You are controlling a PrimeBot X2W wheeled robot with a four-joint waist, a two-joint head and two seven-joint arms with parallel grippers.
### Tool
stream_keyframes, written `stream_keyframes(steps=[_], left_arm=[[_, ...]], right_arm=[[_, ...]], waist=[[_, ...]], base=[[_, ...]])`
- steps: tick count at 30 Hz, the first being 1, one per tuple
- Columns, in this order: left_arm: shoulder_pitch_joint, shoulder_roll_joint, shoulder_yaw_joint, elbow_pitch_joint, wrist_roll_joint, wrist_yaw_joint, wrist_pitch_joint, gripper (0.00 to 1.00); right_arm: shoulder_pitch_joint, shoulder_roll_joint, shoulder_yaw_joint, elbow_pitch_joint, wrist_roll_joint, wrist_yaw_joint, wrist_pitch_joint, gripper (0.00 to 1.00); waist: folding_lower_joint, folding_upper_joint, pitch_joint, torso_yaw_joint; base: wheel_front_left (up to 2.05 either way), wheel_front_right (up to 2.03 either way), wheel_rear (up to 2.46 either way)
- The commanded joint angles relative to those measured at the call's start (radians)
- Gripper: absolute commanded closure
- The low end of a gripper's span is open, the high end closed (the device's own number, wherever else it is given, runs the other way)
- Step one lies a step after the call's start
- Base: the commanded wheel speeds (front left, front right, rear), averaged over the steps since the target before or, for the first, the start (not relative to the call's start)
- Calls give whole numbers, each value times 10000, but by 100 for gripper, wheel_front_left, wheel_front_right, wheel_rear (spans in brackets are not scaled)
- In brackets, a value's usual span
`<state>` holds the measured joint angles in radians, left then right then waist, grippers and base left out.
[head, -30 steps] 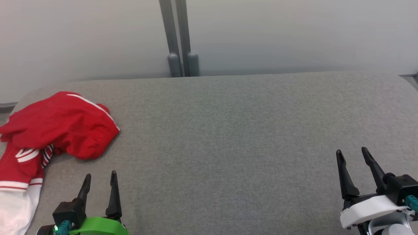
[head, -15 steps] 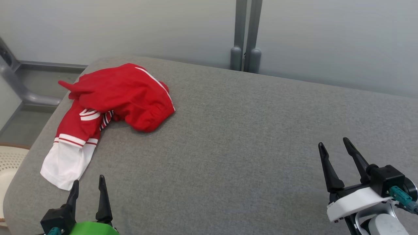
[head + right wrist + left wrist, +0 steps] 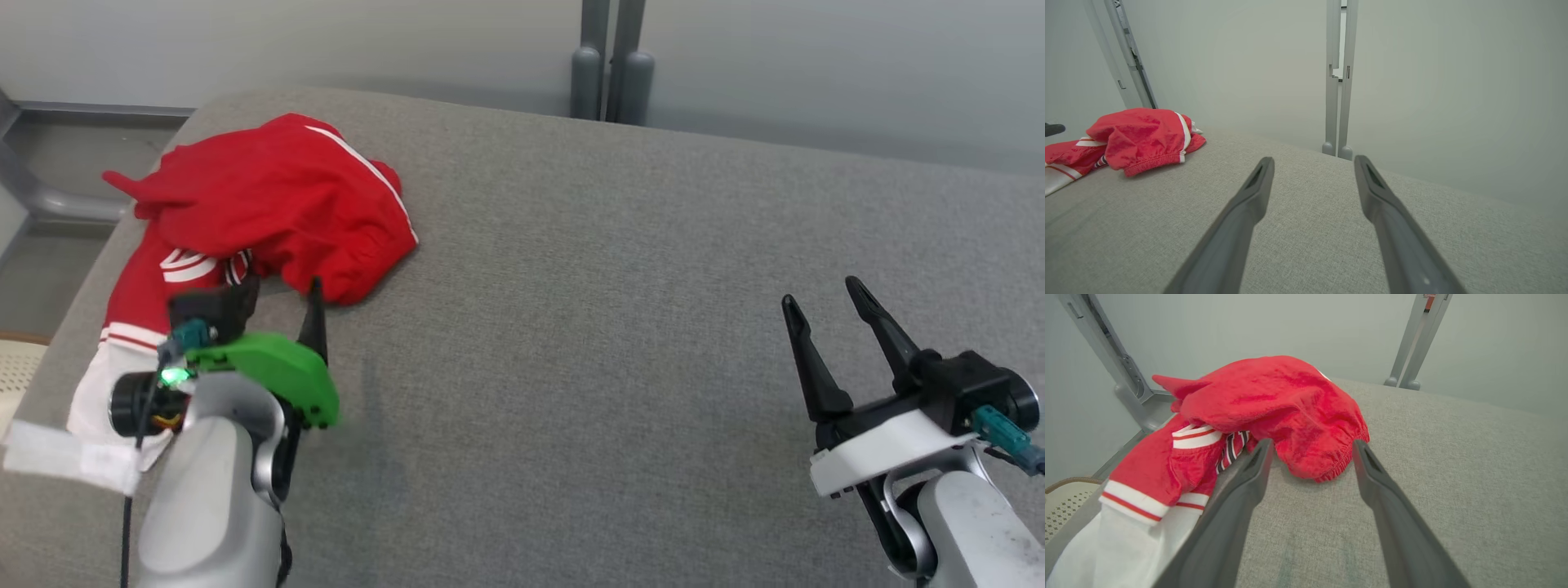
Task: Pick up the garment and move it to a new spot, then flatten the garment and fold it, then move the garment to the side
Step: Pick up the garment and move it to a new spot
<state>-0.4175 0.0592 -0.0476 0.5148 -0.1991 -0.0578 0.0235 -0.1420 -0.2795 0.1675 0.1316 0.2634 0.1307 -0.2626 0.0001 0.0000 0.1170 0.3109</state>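
Left gripper (image 3: 1312, 446): low at the left of the cushion, fingers pointing at the garment. Jaws wide, nothing between them.
Left fingertips (image 3: 1263, 451): just short of the red hem, one on each side of the bulge. Contact with the cloth cannot be told.
Right gripper (image 3: 823, 302): over bare cushion at the right, well apart from the garment. Jaws wide, empty.
Garment (image 3: 269, 188): red, white stripes, crumpled in a heap at the far left corner of the cushion. Not flat, not folded. An elastic hem faces the left gripper.
Sleeve (image 3: 122, 314): runs from the heap toward the robot along the cushion's left edge. Red, then red-and-white bands, then a white end partly hidden behind the left arm. In the left wrist view the left finger lies right beside it.
Cushion (image 3: 612, 327): grey woven fabric, rounded corners. Bare from the garment across to the right gripper.
Basket (image 3: 16, 367): pale, perforated, off the cushion's left edge, lower down.
Rail (image 3: 49, 200): grey tube beyond the left corner.
Posts (image 3: 604, 65): two grey uprights side by side behind the far edge.
Wall (image 3: 816, 57): plain pale grey, behind the posts.
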Motion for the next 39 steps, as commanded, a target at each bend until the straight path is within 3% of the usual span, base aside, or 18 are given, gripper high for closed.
stream_keyframes(steps=[1, 7, 12, 14, 19, 25, 31, 35, 37, 39], left_arm=[[-570, 129, 103, 327, -119, 136, 414, 0], [-2132, 757, 594, 1941, -258, 827, 1826, 0], [-2745, 1170, 977, 2949, -505, 920, 1797, 0], [-2822, 1320, 935, 3335, -444, 963, 1874, 100], [-3051, 1527, 792, 3555, -499, 498, 1694, 100], [-3033, 1238, 389, 2221, -715, -254, 1578, 100], [-2484, 526, -425, -969, -1934, -674, 2954, 100], [-1971, 94, -1122, -3538, -3575, -728, 4291, 100], [-1651, -17, -1532, -4611, -4476, -651, 4827, 100], [-1336, -61, -2013, -5570, -5498, -277, 5071, 100]], right_arm=[[-232, -25, 69, 0, 97, 1, -34, 0], [-680, 171, 259, 132, 216, 1, -34, 0], [-882, 296, 321, 230, 276, 1, -34, 0], [-885, 322, 313, 258, 301, 1, -34, 0], [-746, 357, 282, 353, 318, 2, -34, 0], [-474, 508, 335, 431, 358, 1, -34, 0], [-205, 735, 254, 422, 417, 1, -34, 0], [-31, 913, 182, 458, 452, 1, -34, 0], [51, 926, 96, 488, 466, 1, -34, 0], [97, 980, 19, 483, 488, 1, -34, 0]], waist=[[-1, 0, 1285, -1329], [-1, 0, 1761, -2121], [-1, 0, 1878, -2593], [-1, 0, 1836, -2657], [-1, 0, 1576, -2697], [-1, 0, 995, -2778], [-1, 0, 496, -3269], [-1, 0, 264, -3862], [-1, 0, 199, -4167], [-1, 0, 170, -4512]], base=[[0, 0, 0], [0, 0, 0], [0, 0, 0], [0, 0, 0], [0, 0, 0], [0, 0, 0], [0, 0, 0], [0, 0, 0], [0, 0, 0], [0, 0, 0]])
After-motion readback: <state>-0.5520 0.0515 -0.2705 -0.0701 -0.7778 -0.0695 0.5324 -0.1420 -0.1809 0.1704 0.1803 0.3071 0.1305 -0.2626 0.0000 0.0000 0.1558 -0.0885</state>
